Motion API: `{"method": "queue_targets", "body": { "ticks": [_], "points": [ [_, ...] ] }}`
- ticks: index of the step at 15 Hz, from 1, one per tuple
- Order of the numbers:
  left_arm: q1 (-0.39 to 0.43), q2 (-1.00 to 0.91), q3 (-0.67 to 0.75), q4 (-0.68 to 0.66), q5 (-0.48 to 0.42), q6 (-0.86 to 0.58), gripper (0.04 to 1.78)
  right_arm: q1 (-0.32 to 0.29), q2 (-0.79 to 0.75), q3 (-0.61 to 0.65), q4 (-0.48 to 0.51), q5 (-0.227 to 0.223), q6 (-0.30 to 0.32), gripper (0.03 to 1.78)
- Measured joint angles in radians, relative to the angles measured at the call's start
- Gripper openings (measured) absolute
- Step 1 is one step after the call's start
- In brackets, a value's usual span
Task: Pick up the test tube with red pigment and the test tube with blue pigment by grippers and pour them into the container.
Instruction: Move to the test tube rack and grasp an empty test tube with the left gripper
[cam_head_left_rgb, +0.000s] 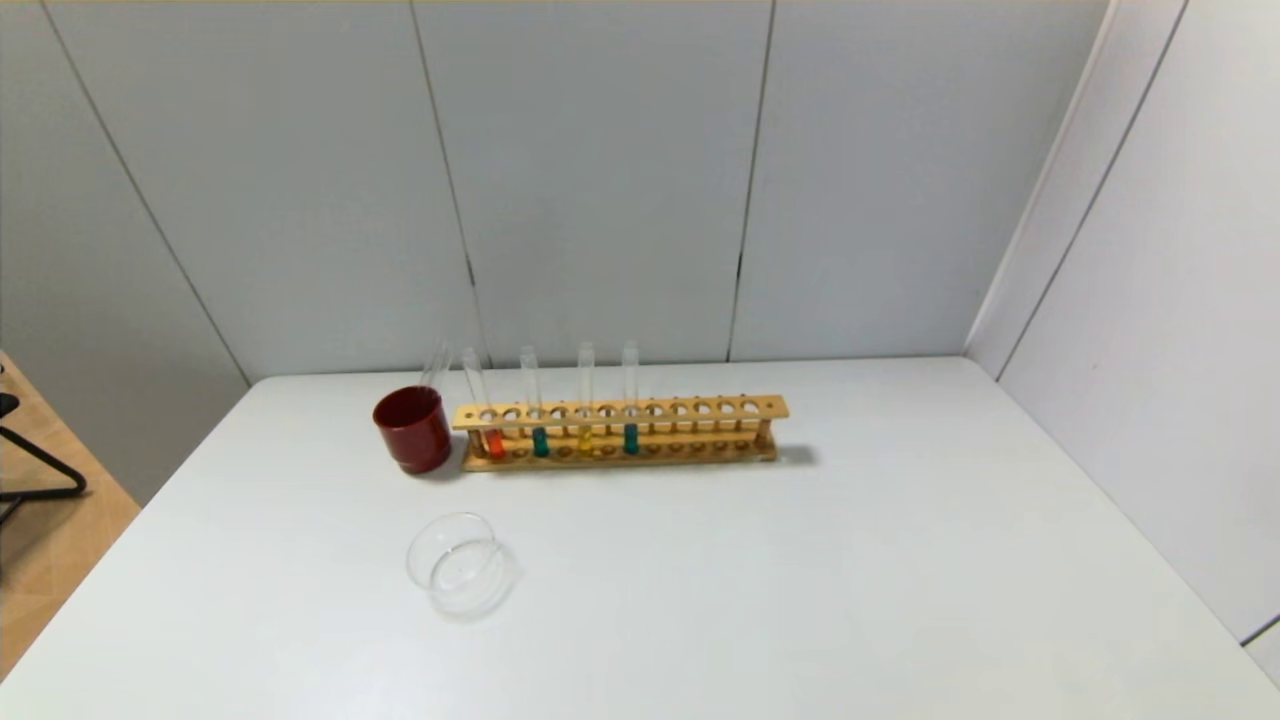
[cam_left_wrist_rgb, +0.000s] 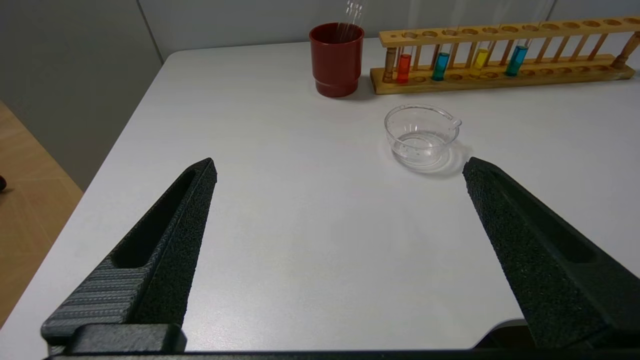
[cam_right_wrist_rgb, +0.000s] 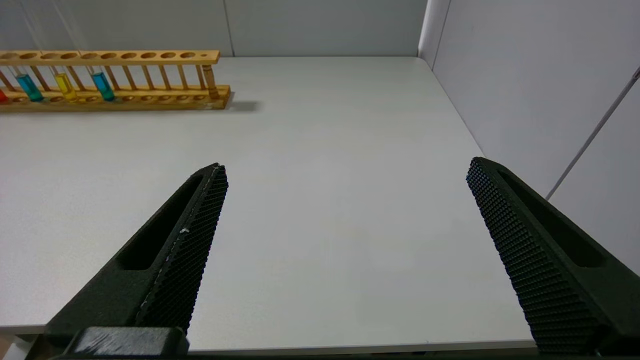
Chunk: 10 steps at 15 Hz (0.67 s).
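Observation:
A wooden rack at the back of the white table holds several tubes. The test tube with red pigment stands at its left end, also in the left wrist view. The test tube with blue pigment stands furthest right of the filled tubes, also in the wrist views. The clear glass container sits empty in front of the rack's left end. My left gripper is open over bare table, short of the container. My right gripper is open over the table's right near part. Neither shows in the head view.
A dark red cup with clear empty tubes stands left of the rack. A teal-green tube and a yellow tube stand between red and blue. Grey walls close the back and right. The floor drops off at the left edge.

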<state>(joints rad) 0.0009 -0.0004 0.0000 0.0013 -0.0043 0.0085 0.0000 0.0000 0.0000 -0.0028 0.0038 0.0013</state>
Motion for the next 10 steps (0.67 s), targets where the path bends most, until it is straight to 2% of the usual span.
{"method": "queue_targets", "body": {
  "ticks": [10],
  "points": [
    [-0.001,0.000,0.000,0.003,0.007,0.006,1.74,0.000,0.000,0.000,0.000,0.000,0.000,1.75]
  ]
}}
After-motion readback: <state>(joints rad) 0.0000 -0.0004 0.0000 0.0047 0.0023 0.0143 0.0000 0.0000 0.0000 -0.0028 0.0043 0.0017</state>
